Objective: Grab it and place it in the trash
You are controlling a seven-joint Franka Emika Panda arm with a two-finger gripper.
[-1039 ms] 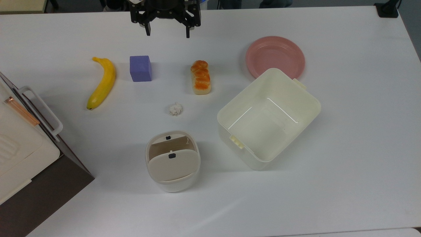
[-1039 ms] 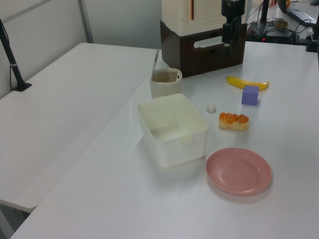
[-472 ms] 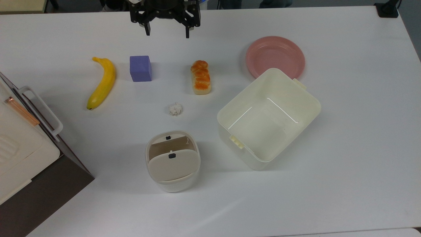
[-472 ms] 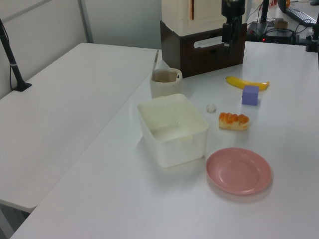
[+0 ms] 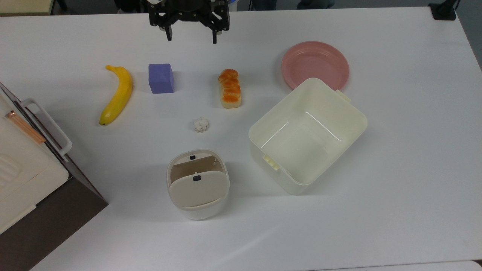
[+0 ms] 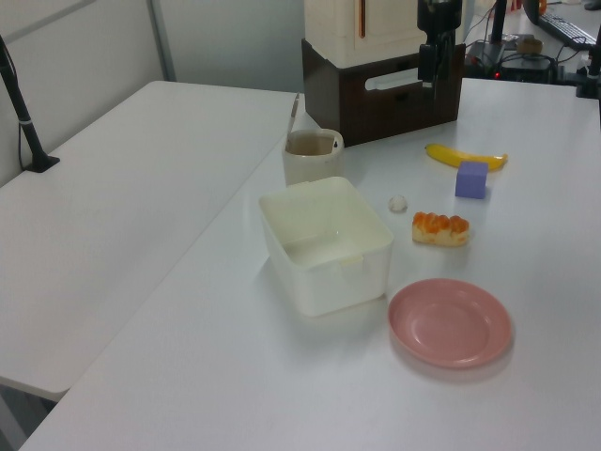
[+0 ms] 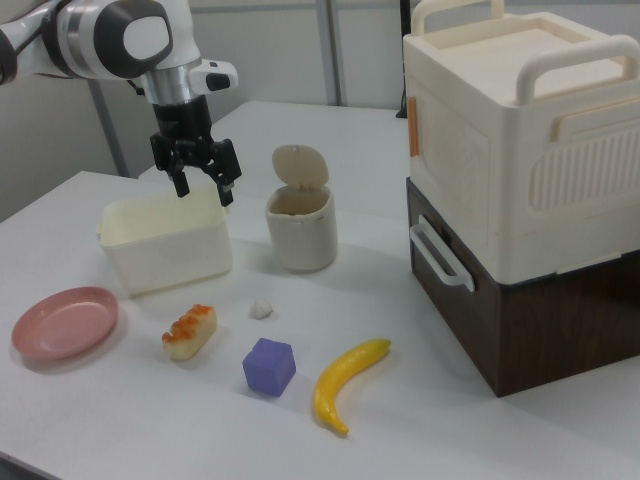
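Nearest you in the top view, the trash (image 5: pixel 198 184) stands with its lid tipped, and the paper wad (image 5: pixel 200 124) lies just beyond it, between the trash and the bread roll (image 5: pixel 229 88). Your gripper (image 5: pixel 191 37) hangs farthest off, fingers spread wide and empty, unmoved since a second ago. Its upper body is cut off at the top view's edge.

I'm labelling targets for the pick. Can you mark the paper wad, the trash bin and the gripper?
paper wad (image 5: pixel 200 124), top view, middle of the lump.
trash bin (image 5: pixel 198 187), top view, on its beige swing lid.
gripper (image 5: pixel 191 37), top view, midway between its open fingertips.
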